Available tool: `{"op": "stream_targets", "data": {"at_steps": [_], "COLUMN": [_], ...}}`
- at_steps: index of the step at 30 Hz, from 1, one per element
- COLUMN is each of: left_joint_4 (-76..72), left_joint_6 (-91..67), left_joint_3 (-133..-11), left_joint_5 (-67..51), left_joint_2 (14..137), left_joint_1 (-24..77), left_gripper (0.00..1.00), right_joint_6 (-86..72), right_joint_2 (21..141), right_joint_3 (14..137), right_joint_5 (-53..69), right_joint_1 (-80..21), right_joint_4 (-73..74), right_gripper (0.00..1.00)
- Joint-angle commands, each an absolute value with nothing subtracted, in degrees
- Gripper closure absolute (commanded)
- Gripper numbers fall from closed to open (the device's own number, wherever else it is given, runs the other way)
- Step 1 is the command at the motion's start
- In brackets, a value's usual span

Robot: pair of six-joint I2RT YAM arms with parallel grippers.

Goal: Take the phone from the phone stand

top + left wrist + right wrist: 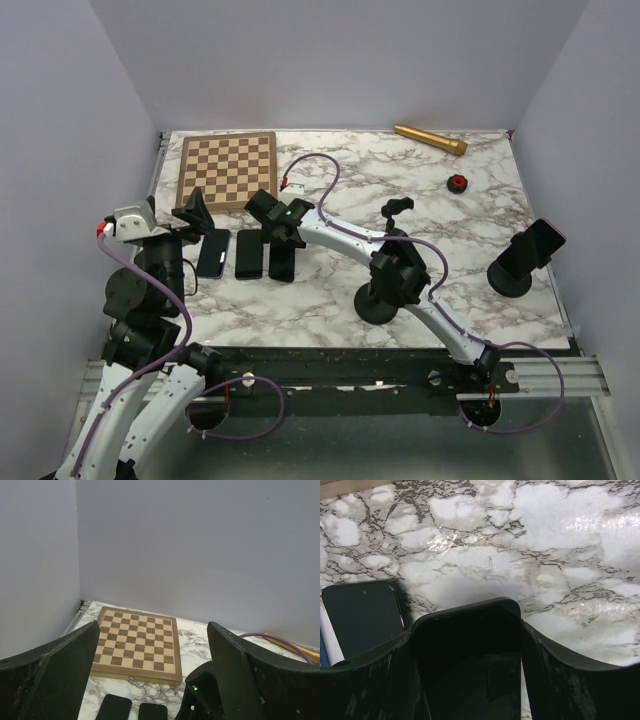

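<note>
**Right pincer** (466, 635): closed narrow on the side edges of a dark phone (470, 617), one finger per edge. The wrist view shows the phone's far end clear of the fingers, with marble tabletop (560, 545) beyond it. Cannot tell whether the phone's back is down on the tabletop or just above it.

**Adjacent:** two other phones (230, 253) lie flat just beside it on its left, so the three form a row.

**Centre stand** (378, 300): well to the right of the row, beside the right arm. Its cradle is up and looks empty.

**Right-edge stand** (508, 277): carries a second handset (535, 246), untouched.

**Left pincer** (152, 630): wide, nothing between the fingers, held above the left of the row and facing the chessboard (136, 645). Not involved.

**Status (judgement):** the phone is off the centre stand, so removal is approx. complete. Remaining: confirm it sits flat, open the pincer, retract the arm. Whether the right-edge handset is in scope cannot be told from the task wording. If it is, one more pick remains.
</note>
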State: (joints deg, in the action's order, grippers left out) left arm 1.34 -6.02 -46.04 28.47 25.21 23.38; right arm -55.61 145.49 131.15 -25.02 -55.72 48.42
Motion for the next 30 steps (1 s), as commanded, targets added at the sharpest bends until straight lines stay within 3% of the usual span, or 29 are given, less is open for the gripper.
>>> {"op": "stream_targets", "data": {"at_steps": [1,6,9,26,30], "left_joint_4": [0.46,0.78,0.36,1.23,1.75], "left_joint_6": [-6.1,-6.39,-6.86,-6.58,-6.46], "left_joint_3": [-45.38,-45.58,-45.01,-45.57,-45.72], "left_joint_5": [29.4,28.98,28.29,26.52,24.95], "left_joint_2": [25.94,26.7,27.16,30.29,30.88], "left_joint_1": [23.73,23.71,23.73,23.64,23.64], "left_gripper": [0.05,0.05,0.05,0.05,0.03], "right_joint_6": [-55.17,-53.37,-52.13,-47.51,-44.67], "right_joint_2": [149.85,148.25,148.07,138.28,131.08], "right_joint_3": [128.94,126.44,127.44,122.19,115.06], "right_joint_5": [-23.25,-22.58,-21.61,-21.31,-21.32], "right_joint_1": [-56.25,-56.21,-56.23,-56.27,-56.25], "right_joint_4": [47.34,45.49,45.3,40.52,35.8], "right_gripper": [0.45,0.23,0.01,0.0,0.0]}}
